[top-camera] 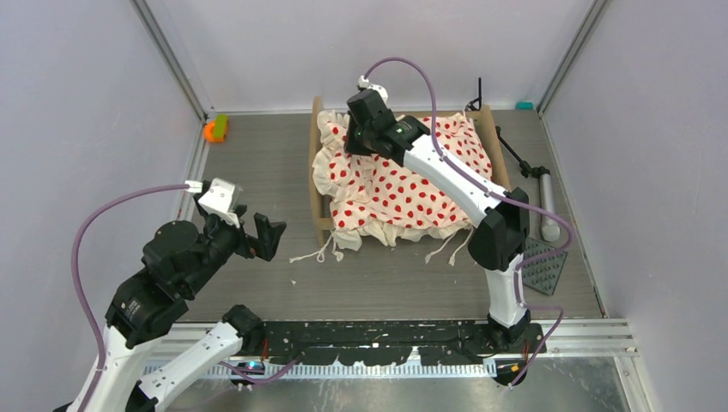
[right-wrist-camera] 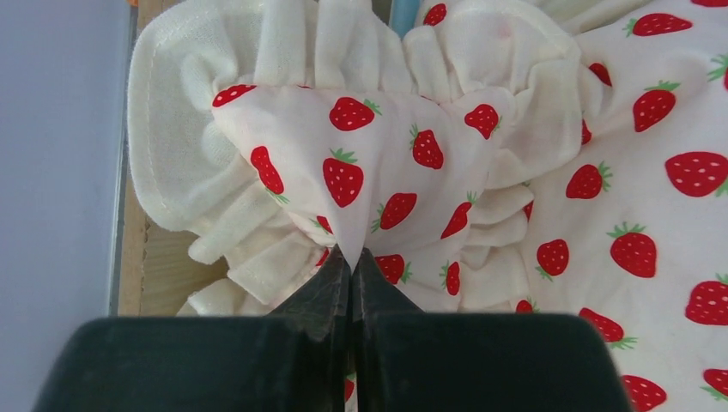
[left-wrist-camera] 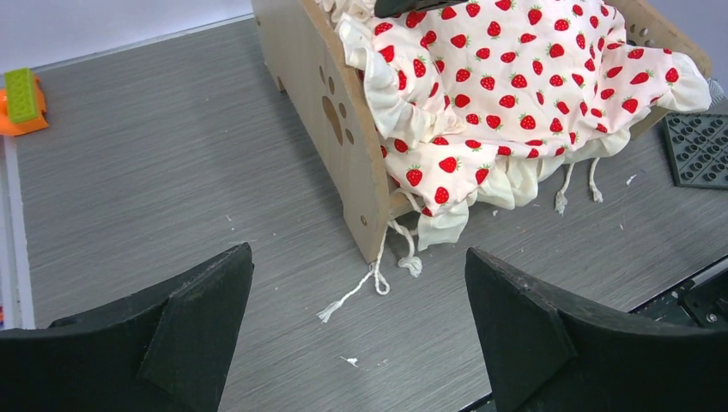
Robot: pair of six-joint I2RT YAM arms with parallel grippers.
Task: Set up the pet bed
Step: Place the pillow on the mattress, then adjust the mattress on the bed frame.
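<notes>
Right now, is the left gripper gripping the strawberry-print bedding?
No, the left gripper stands open above the table, apart from the bedding.

The grey wood-grain surface (top-camera: 257, 172) is enclosed by pale walls (top-camera: 77, 103) on three sides. At ten o'clock in the overhead view, in the far left corner, sits a small orange-and-green block (top-camera: 215, 129), with the green piece on top of the orange one. At two o'clock, in the far right corner, lies a small teal object (top-camera: 524, 106), too small to identify. Toward three o'clock is a black tripod stand (top-camera: 515, 153), and its grey cylinder (top-camera: 548, 202) points toward six. At four o'clock a dark studded square mat (top-camera: 544, 268) lies flat, just beside the cylinder's near end. A few white scraps (top-camera: 293, 282) lie at seven o'clock.
</notes>
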